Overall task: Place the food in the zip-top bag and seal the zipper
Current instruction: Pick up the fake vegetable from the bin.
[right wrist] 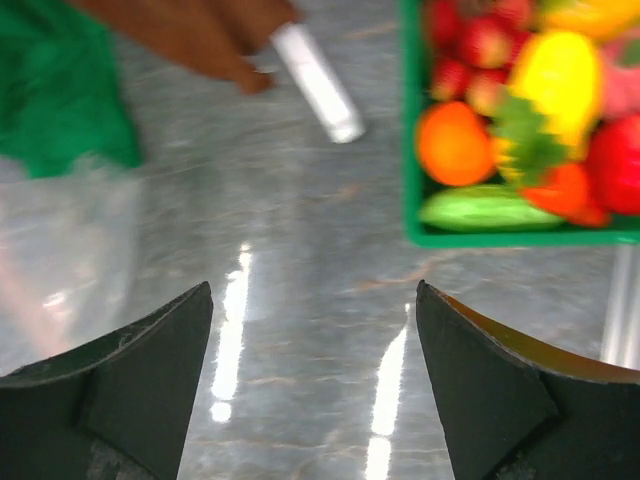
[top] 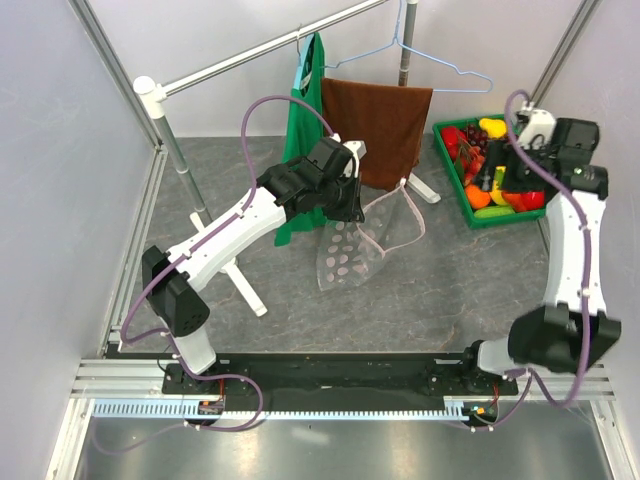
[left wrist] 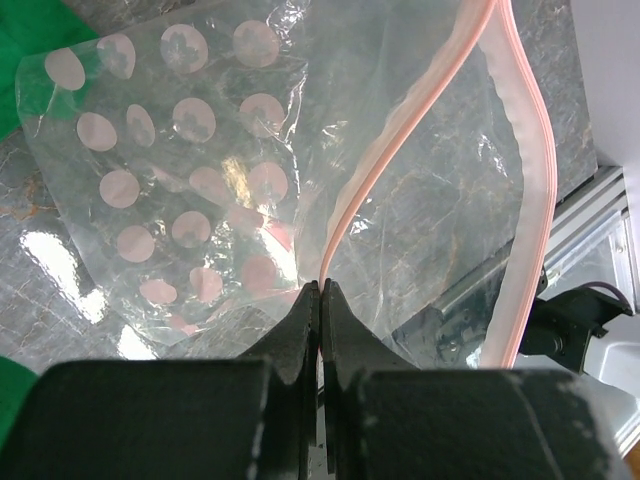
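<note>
Zip-top bag [top: 345,255] sits mid-table with its mouth open, left gripper [left wrist: 320,292] clamped tight on its zipper [left wrist: 395,130], further back right gripper [right wrist: 312,288] spread wide above the table beside the green bin [right wrist: 500,238] holding the food [right wrist: 540,90].

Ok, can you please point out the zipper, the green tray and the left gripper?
zipper [left wrist: 540,150]: left wrist view, on the wide pink strip at the right.
green tray [right wrist: 520,238]: right wrist view, on the rim nearest the camera.
left gripper [left wrist: 320,287]: left wrist view, between its closed fingertips.
</note>
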Controlling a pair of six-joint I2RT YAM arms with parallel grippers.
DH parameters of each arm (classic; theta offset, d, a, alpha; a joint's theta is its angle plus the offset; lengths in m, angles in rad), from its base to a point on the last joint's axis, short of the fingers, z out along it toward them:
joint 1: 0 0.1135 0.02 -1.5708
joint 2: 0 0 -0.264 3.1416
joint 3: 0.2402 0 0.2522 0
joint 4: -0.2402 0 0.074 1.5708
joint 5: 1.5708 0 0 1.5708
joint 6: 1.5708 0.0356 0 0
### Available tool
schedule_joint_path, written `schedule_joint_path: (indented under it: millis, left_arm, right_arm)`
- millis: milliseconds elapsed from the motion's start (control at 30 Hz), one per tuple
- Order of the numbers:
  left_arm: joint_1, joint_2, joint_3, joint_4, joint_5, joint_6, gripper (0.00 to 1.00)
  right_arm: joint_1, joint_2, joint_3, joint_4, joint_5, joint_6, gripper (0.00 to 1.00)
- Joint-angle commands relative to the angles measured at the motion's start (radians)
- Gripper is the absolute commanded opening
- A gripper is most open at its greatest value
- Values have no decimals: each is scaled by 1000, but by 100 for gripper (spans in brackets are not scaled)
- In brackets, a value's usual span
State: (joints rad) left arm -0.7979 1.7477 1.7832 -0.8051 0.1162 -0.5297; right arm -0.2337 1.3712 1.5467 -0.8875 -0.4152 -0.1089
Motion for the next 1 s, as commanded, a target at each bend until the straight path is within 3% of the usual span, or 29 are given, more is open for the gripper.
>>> schedule_joint_path:
  millis: [0, 167, 433, 767, 967]
  left_arm:
    - [0, 1, 44, 34, 17, -38, 2]
    - [-3, -4, 38, 40, 17, -35, 2]
    - [-3, 1, 42, 40, 43, -36, 2]
    - [-3, 12, 30, 40, 60, -38, 2]
    - [-1, 13, 38, 40, 57, -33, 2]
  right_arm:
    - [-134, 150, 99, 44, -80, -129, 89]
    - [-216, 362, 242, 22, -22, -221, 91]
    - [-211, 495, 283, 18, 79, -674, 97]
    - [-139, 522, 132, 150, 171, -883, 96]
    - [-102, 572, 128, 217, 234, -856, 94]
